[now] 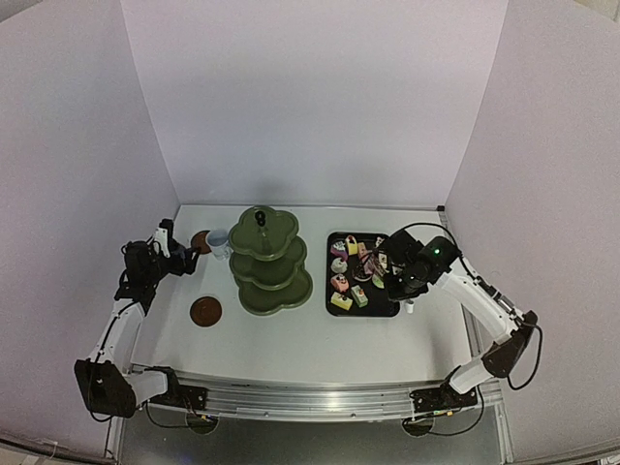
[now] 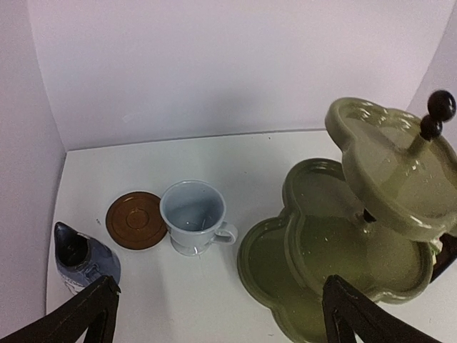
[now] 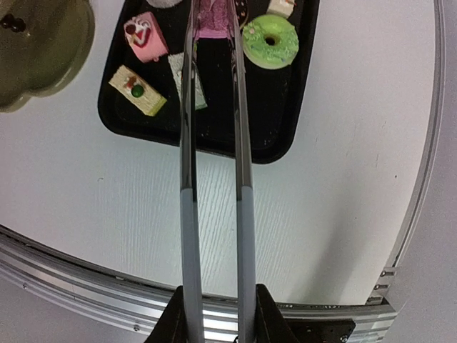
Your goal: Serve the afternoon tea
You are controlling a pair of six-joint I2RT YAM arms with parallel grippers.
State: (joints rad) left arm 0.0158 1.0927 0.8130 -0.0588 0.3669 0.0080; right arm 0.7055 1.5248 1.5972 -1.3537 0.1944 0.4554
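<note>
R gripper (image 3: pixel 218 320) clamped on thin shiny metal tongs (image 3: pixel 187 128), which reach over a glossy black rect. tray (image 3: pixel 282 121) w/ small cakes: yellow slab (image 3: pixel 138 90), pink heart (image 3: pixel 146 36), green iced ring (image 3: pixel 270 40). L gripper (image 2: pixel 221 325) spread wide, holding nothing. Blue-grey pot (image 2: pixel 82 261) sits by its finger. Beyond it a ridged brown round coaster (image 2: pixel 134 220) is just beside a smooth pale mug (image 2: pixel 193 214), then a glazed olive-green scalloped 3-tier stand (image 2: pixel 357 236).

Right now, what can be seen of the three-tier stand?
The olive-green stand has three scalloped tiers, smaller toward the top, on a central post topped by a dark knob. It looks glossy, like glazed ceramic. It stands upright mid-table, tiers bare, between the mug and the black tray, touching only the table.
</note>
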